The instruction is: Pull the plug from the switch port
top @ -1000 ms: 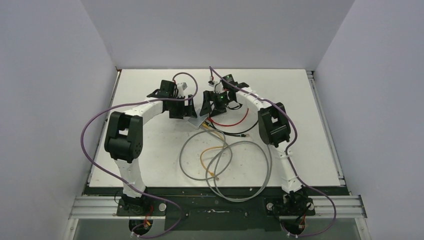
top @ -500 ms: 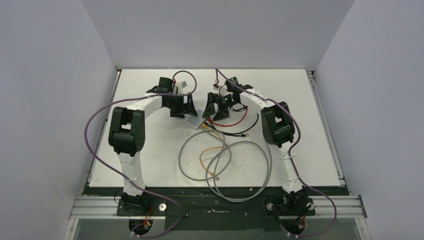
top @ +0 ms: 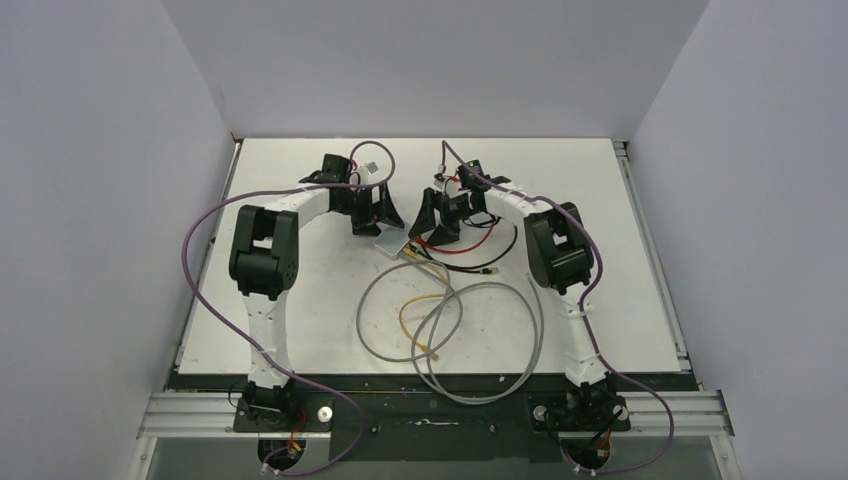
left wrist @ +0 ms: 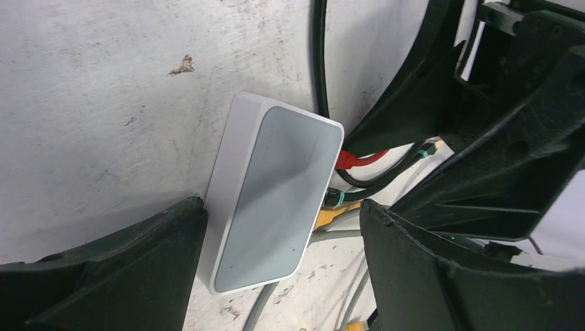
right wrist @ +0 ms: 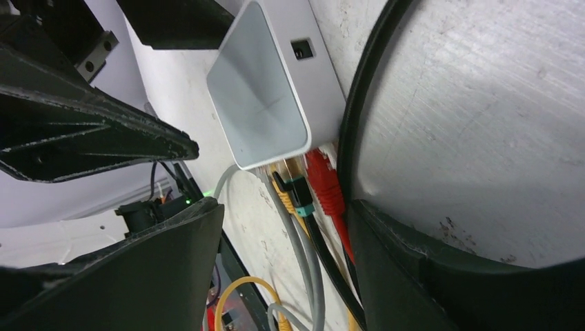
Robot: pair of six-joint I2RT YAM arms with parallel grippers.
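The light-grey switch (top: 391,241) lies flat mid-table between both grippers. In the left wrist view the switch (left wrist: 276,193) sits between the open jaws of my left gripper (left wrist: 283,272). The left finger (left wrist: 138,276) is against its long side and the other finger stands apart. In the right wrist view the switch (right wrist: 265,96) has a red plug (right wrist: 324,183), a black plug with a teal clip (right wrist: 301,195), and yellow and grey plugs in its narrow edge. My right gripper (right wrist: 283,265) is open astride these cables, its right finger (right wrist: 428,276) next to the red cable.
Grey cable loops (top: 450,335) and a yellow cable (top: 412,315) spread toward the near edge. Red (top: 478,243) and black (top: 490,262) cables run right of the switch. The two grippers stand close together over the switch. White walls enclose the table.
Both grippers have moved in toward the switch; the left arm's elbow swung right, and the right gripper shifted over the cables at the port edge.
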